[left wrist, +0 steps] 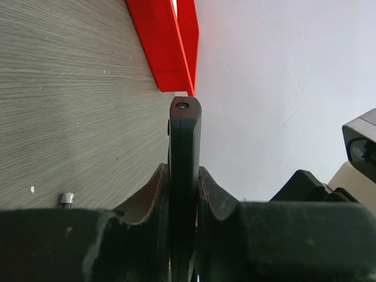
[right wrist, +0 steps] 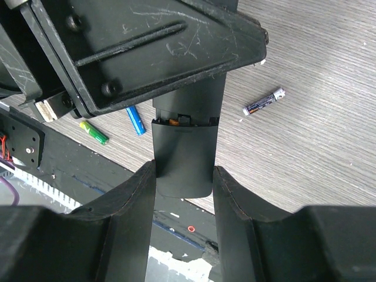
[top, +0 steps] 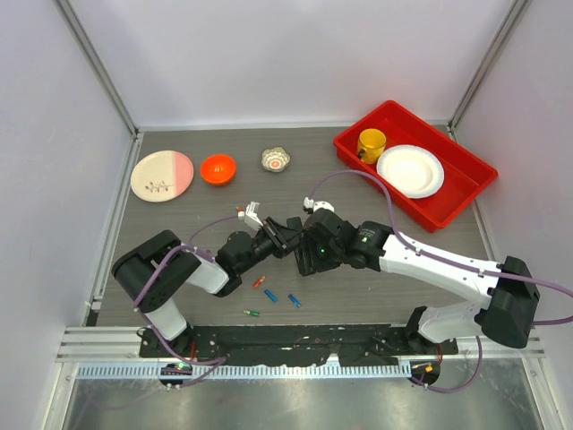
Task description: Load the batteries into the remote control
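The black remote control (left wrist: 185, 141) is lifted above the table, edge-on in the left wrist view, and my left gripper (left wrist: 183, 171) is shut on it. In the right wrist view its body (right wrist: 191, 100) runs into a flat black cover piece (right wrist: 183, 161), with a bit of orange (right wrist: 174, 121) at the seam. My right gripper (right wrist: 183, 168) is shut on that cover, one finger against each side edge. Both grippers meet at mid-table (top: 288, 235). Loose batteries lie on the table: orange (top: 259, 281), two blue (top: 271, 296) (top: 294, 300) and green (top: 252, 313).
A dark battery-like cylinder (right wrist: 264, 101) lies apart on the wood. A red tray (top: 466, 190) at back right holds a yellow cup (top: 372, 143) and a white plate (top: 410, 170). A pink-and-cream plate (top: 161, 176), an orange bowl (top: 218, 168) and a small patterned bowl (top: 276, 159) stand at the back.
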Robot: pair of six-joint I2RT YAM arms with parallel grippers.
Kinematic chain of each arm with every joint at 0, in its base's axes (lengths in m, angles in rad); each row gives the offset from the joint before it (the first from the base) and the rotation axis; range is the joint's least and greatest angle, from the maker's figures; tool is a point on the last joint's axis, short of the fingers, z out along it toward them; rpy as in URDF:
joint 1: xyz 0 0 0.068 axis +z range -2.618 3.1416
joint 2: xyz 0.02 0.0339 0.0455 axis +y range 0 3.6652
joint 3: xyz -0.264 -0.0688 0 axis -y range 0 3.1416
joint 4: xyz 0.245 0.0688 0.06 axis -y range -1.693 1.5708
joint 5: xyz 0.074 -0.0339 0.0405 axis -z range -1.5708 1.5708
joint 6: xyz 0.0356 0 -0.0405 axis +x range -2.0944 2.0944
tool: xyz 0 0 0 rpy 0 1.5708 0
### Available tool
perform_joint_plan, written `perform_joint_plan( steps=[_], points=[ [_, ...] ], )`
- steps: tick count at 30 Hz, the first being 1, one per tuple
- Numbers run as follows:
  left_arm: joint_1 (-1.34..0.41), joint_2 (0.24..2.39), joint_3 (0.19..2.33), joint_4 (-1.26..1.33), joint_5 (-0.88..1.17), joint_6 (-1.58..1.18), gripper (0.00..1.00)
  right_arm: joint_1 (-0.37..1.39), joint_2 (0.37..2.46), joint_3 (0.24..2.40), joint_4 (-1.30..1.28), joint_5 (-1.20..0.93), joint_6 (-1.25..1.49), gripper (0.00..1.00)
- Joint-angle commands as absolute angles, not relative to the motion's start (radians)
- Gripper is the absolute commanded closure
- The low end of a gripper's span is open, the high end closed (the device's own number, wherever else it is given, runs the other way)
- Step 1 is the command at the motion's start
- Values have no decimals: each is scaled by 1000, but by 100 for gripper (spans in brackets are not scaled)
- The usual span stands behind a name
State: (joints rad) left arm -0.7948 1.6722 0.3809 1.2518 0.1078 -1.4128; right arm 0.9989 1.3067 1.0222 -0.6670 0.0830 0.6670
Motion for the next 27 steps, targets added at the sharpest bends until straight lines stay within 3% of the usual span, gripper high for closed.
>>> perform_joint_plan(
  steps=[1, 27],
  points=[
    [-811, 1628, 414, 1546, 147, -1427, 100, 997, 1302, 1025, -629, 63, 667, 99],
    [-818, 1661, 430, 1546, 123, -1428, 100, 991, 1328, 1039, -684, 14, 632, 99]
  ],
)
